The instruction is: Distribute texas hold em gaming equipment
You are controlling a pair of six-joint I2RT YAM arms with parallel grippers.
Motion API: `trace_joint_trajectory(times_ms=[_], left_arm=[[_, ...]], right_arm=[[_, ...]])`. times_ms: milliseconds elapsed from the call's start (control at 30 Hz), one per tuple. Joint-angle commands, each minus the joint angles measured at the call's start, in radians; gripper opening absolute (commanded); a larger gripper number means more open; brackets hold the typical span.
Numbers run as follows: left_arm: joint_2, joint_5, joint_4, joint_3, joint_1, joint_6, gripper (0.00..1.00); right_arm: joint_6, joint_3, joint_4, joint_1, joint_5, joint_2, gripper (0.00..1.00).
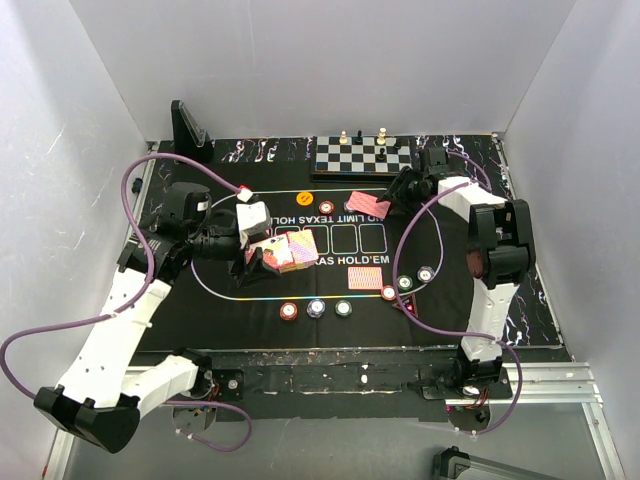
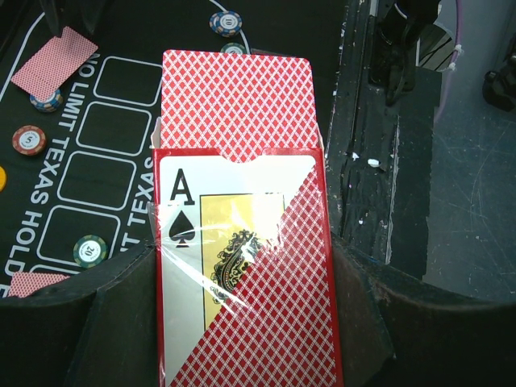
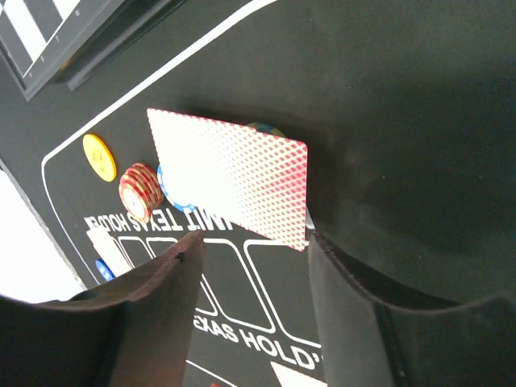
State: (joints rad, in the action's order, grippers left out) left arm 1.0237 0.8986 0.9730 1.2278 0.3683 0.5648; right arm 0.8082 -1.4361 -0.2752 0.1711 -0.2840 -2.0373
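My left gripper is shut on an open red card box and holds it over the mat's left half. In the left wrist view the box shows an ace of spades, and red-backed cards stick out of its top. My right gripper is open, low over a red-backed card at the mat's far side. In the right wrist view that card lies tilted on chips, its corner by my right finger. A red chip stack and an orange chip lie beside it.
Three chips lie in a row at the mat's near edge. More chips and another card lie near right. A chessboard with pieces stands at the back, and a black stand at the back left.
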Motion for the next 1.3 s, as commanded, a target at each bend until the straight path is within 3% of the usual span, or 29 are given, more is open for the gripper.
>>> trace_joint_trajectory(times_ms=[0, 233, 433, 600, 733, 867, 1267], left_arm=[[-0.043, 0.037, -0.007, 0.018, -0.005, 0.004, 0.00], [-0.036, 0.042, 0.006, 0.021, -0.005, 0.009, 0.00], [-0.033, 0.043, -0.003, 0.009, -0.006, 0.015, 0.00], [-0.013, 0.048, -0.008, 0.002, -0.006, 0.018, 0.00], [0.003, 0.049, -0.016, 0.001, -0.005, 0.018, 0.00], [0.012, 0.048, -0.025, 0.004, -0.006, 0.014, 0.00], [0.022, 0.049, -0.045, 0.018, -0.006, 0.001, 0.00]], right_arm=[[-0.038, 0.012, -0.032, 0.002, 0.039, 0.104, 0.66], [-0.037, 0.054, -0.140, 0.007, 0.030, 0.253, 0.71], [-0.043, 0.189, -0.070, 0.105, -0.154, 0.520, 0.83], [-0.069, 0.177, -0.065, 0.217, -0.311, 0.673, 0.86], [0.024, 0.245, 0.071, 0.312, -0.377, 0.770, 0.87], [0.088, 0.287, 0.197, 0.399, -0.434, 0.796, 0.88], [0.089, 0.220, 0.220, 0.570, -0.434, 0.667, 0.90]])
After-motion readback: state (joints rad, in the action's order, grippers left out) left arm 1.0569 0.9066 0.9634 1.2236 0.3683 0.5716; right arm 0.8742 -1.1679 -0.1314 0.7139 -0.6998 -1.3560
